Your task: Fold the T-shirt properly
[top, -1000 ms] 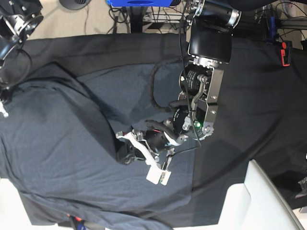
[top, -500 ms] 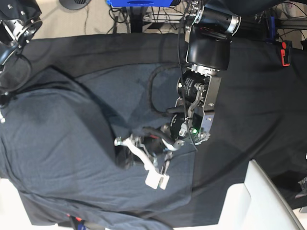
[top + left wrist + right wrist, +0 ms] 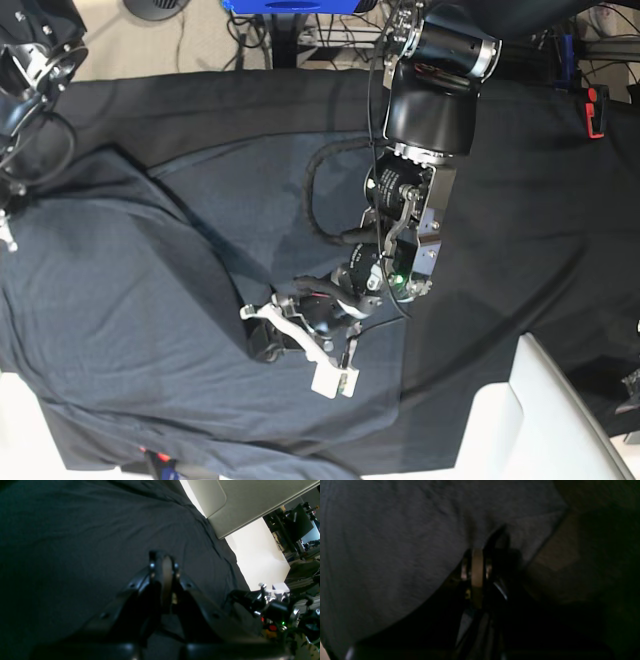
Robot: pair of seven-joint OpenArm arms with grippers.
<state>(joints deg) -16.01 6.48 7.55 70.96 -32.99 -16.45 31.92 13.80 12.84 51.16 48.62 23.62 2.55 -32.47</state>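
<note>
Base view shows the left arm [image 3: 430, 100] reaching down from the far edge of the table, bent over the middle. Its left gripper [image 3: 268, 338] is low over the T-shirt [image 3: 120, 310], jaws pressed together. I cannot tell if it pinches any cloth. The T-shirt lies spread over the black table cloth [image 3: 540, 230], mostly toward the left and near edges. The right gripper [image 3: 476, 552], at the left edge, is pressed together with the shirt bunched at its tips. A white chair [image 3: 540, 420] stands by the near right corner.
</note>
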